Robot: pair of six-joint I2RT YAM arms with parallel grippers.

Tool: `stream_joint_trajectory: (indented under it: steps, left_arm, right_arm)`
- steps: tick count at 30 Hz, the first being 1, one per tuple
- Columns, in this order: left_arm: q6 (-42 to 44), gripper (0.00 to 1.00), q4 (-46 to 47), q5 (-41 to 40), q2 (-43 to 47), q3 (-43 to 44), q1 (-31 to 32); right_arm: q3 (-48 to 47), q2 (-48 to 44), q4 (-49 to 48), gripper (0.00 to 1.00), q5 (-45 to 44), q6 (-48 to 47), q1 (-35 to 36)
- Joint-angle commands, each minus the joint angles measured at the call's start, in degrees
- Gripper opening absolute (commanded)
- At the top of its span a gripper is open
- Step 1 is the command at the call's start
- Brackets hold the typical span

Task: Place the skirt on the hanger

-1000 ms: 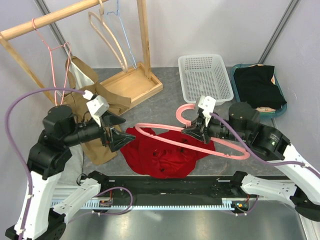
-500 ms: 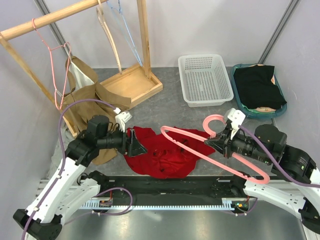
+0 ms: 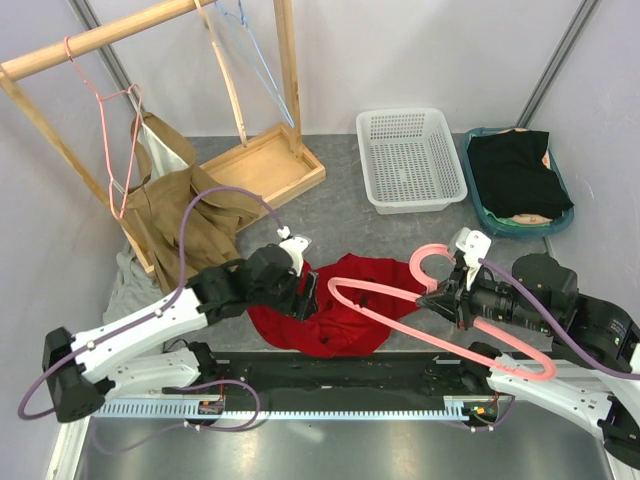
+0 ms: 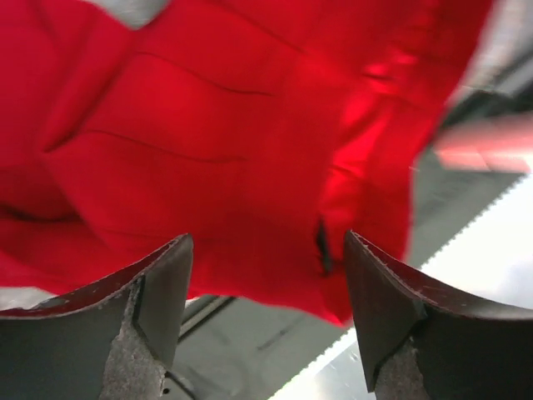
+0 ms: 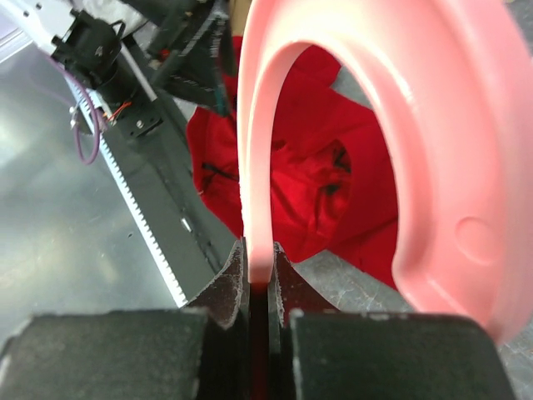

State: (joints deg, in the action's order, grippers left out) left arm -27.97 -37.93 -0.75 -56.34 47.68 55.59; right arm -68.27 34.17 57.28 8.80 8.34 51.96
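Observation:
The red skirt (image 3: 345, 315) lies crumpled on the grey table near the front edge; it fills the left wrist view (image 4: 216, 142) and shows behind the hanger in the right wrist view (image 5: 308, 179). My left gripper (image 3: 308, 295) is open, low over the skirt's left part, its jaws wide apart with nothing between them (image 4: 266, 275). My right gripper (image 3: 437, 298) is shut on the pink plastic hanger (image 3: 400, 310), near its hook (image 5: 266, 208). The hanger is held above the skirt's right side.
A wooden rack (image 3: 110, 40) with hangers stands at the back left, brown cloth (image 3: 185, 215) draped at its base. A white basket (image 3: 410, 155) and a teal tray with black clothes (image 3: 515, 170) sit at the back right. A black rail (image 3: 330, 370) runs along the front.
My left arm has swung down and right, from the skirt's left edge to over the skirt. My right gripper with the hanger has shifted slightly; the hanger sits lower over the skirt.

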Motion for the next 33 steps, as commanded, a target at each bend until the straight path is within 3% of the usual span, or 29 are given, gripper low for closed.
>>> stream_joint_trajectory:
  steps: [1,3,4,9,14,24,28,33]
  left_arm:
    - [-3.32,0.69,-1.70,-12.42,-4.38,5.22,2.32]
    - [-3.85,0.55,-4.25,-15.40,-5.62,7.07,3.11]
    - [-4.02,0.42,-5.04,-15.94,-5.97,7.68,3.12]
    - [-4.29,0.02,-9.79,-17.97,-5.28,12.34,3.21]
    - [-2.63,0.02,-9.97,-15.78,-4.48,14.37,3.21]
    - [4.14,0.02,-8.65,-2.87,-4.40,23.59,3.56]
    - [5.29,0.02,-5.76,0.58,-4.57,26.49,3.65]
    - [4.68,0.02,-1.10,4.17,-4.83,26.41,3.56]
  right_arm:
    - [0.86,-0.16,0.03,0.00,2.71,0.54,0.07]
    - [1.56,-0.07,-0.15,0.00,3.59,0.36,0.07]
    - [1.82,0.02,-0.23,0.00,3.60,0.45,0.07]
    - [4.11,0.81,-2.08,0.00,5.79,0.28,0.07]
    - [6.92,2.21,-7.51,0.00,7.72,0.45,0.07]
    - [10.43,8.44,-22.99,0.00,8.69,0.89,0.15]
    - [13.42,11.17,-30.63,0.00,3.17,4.05,0.24]
    - [24.22,9.69,-45.91,0.00,-7.28,11.85,0.15]
